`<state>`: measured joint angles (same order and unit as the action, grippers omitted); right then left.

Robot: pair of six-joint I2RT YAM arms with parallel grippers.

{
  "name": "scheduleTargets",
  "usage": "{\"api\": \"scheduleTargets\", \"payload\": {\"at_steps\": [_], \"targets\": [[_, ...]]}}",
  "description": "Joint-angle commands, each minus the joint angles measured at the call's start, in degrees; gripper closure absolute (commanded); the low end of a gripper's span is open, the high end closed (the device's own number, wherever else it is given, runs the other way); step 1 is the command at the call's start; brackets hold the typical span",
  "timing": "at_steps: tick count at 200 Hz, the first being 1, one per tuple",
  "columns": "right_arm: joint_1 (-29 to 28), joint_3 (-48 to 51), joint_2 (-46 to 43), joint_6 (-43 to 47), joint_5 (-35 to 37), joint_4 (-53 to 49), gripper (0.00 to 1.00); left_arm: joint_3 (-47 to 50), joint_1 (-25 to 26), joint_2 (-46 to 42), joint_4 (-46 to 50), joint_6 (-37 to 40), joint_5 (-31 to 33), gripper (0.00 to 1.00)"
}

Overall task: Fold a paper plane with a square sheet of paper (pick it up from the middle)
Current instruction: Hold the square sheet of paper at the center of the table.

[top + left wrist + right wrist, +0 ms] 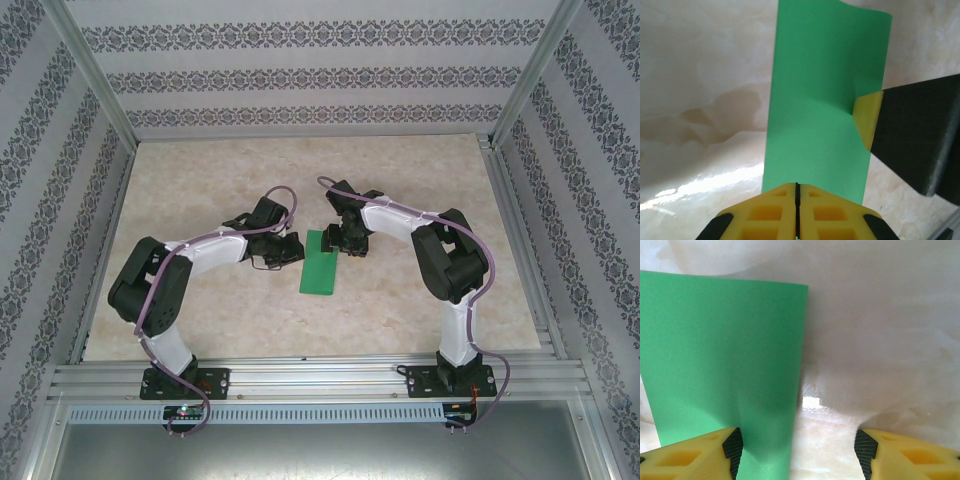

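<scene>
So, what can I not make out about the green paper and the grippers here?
Left wrist view: the shut left gripper hides the near edge of the sheet of paper, so a pinch is uncertain.
Right wrist view: the picture's left edge cuts off the sheet; the open right gripper covers its bottom.
Top external view: creases and layers too small.

The table (pixel 250 320) has a pale top with a marble-like pattern. About at its middle lies the square sheet of paper (pixel 321 262), bright green, here a narrow rectangle. Its long sides run from the near edge toward the far edge.
</scene>
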<state>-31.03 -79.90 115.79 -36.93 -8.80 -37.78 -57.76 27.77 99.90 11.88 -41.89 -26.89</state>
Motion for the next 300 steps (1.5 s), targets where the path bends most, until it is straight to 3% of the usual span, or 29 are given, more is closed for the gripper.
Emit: {"api": "scheduleTargets", "payload": {"at_steps": [1,33,133,191,210,235,261,300], "targets": [[-0.1,1.1,3.6,0.9,4.3,-4.0,0.35,-3.1,0.6,2.6,-1.9,0.0,-3.2,0.92],[-0.2,1.0,3.9,0.9,4.2,-4.1,0.34,-4.8,1.1,5.8,-2.2,-0.6,-3.4,1.0],[-0.3,0.8,3.7,1.3,4.6,-4.6,0.34,-5.5,2.3,10.9,-0.8,0.0,-1.5,1.0],[-0.3,1.4,3.7,0.5,4.7,-4.1,0.35,-6.1,2.3,8.9,0.2,1.3,-0.9,1.0],[-0.2,1.5,3.8,0.5,4.7,-4.1,0.35,-6.2,2.3,5.6,0.4,2.1,0.1,0.91],[-0.3,1.4,4.0,0.4,4.8,-4.1,0.35,-4.3,2.3,-0.5,2.2,1.2,8.5,0.77],[-0.3,1.4,4.1,0.2,4.9,-4.2,0.35,-2.8,2.0,-3.6,5.6,-0.3,17.0,0.76],[-0.3,1.1,4.4,0.4,4.9,-4.3,0.35,-1.7,2.1,-2.8,3.4,-1.8,14.9,0.79]]}}
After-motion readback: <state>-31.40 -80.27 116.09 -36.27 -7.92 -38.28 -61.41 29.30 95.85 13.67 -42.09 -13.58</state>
